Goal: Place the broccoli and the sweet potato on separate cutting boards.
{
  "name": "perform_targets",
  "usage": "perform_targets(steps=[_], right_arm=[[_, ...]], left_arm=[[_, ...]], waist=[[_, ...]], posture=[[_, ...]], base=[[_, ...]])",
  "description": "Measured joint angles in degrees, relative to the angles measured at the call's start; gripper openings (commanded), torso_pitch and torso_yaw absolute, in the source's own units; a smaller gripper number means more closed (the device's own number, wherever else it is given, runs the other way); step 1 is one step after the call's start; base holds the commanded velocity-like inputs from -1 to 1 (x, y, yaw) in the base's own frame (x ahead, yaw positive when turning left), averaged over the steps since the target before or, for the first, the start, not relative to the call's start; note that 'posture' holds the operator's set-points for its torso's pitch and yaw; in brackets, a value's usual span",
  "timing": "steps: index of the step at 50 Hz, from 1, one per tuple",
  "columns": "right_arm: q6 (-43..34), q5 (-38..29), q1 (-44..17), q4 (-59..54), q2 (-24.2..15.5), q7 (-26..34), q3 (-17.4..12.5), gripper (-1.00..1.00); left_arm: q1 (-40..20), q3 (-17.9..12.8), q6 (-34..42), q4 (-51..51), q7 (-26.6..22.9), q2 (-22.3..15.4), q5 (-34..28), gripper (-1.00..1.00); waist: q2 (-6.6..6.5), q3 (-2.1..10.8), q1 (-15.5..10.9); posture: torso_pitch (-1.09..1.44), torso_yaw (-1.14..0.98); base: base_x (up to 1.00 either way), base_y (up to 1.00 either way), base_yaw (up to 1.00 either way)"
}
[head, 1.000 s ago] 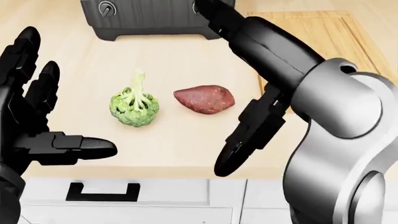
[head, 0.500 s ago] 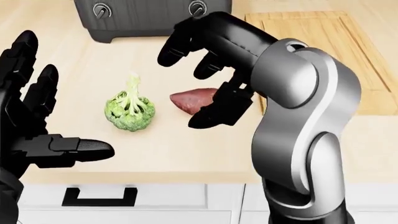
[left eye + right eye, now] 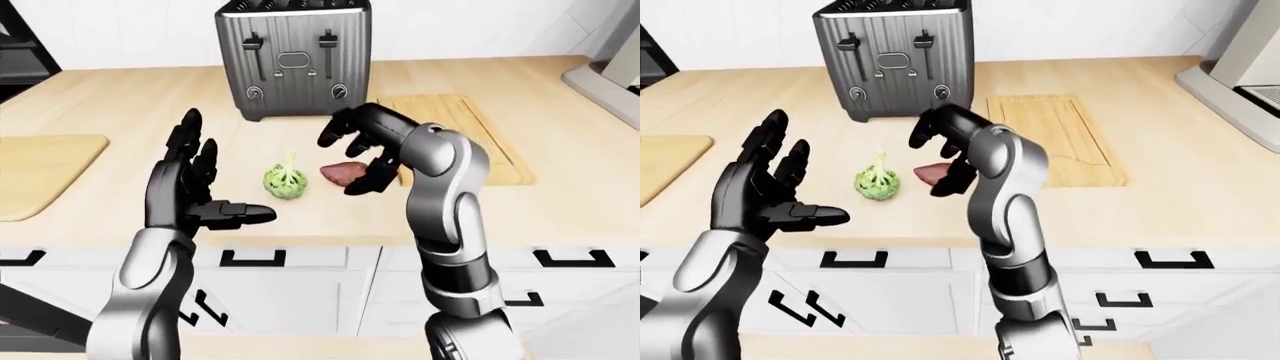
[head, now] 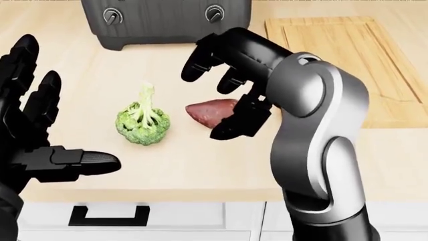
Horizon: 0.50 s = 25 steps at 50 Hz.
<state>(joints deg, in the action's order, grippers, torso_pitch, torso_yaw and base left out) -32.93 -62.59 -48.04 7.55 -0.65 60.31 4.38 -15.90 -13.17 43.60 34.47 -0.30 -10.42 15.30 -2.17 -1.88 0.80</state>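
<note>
Broccoli (image 4: 142,122) is sitting on the counter (image 4: 167,160) beside the sweet potato (image 4: 210,113). The right hand (image 4: 224,88) is hanging spread over the potato, and the left hand (image 4: 40,135) is waiting wide open nearby

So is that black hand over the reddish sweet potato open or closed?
Open. The right hand hovers with fingers spread above the sweet potato, not gripping it.

No readable text, label, brand, number or sign shows on anything in these views.
</note>
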Motion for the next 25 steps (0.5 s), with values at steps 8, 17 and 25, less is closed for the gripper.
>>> perform_targets(steps=[8, 17, 25], right_arm=[[1.5, 0.9, 2.0, -2.2, -0.5, -2.4, 0.2, 0.13], [2.9, 1.7, 1.9, -4.3, -0.8, -5.4, -0.4, -0.66], [5.0, 0.9, 4.6, -3.0, -0.5, -7.5, 0.5, -0.70]], left_arm=[[0.0, -0.2, 0.0, -0.2, 0.1, 0.0, 0.0, 1.00], [0.2, -0.1, -0.7, -0.8, -0.2, 0.0, 0.0, 1.00], [0.3, -0.9, -0.3, -0.3, 0.0, -0.2, 0.6, 1.00]], waist=[[0.05, -0.03, -0.1], [0.15, 0.17, -0.2], [0.28, 0.63, -0.2]], posture=[[0.00, 0.00], [0.00, 0.00], [0.00, 0.00]], base=[[0.00, 0.00, 0.00], [0.00, 0.00, 0.00], [0.00, 0.00, 0.00]])
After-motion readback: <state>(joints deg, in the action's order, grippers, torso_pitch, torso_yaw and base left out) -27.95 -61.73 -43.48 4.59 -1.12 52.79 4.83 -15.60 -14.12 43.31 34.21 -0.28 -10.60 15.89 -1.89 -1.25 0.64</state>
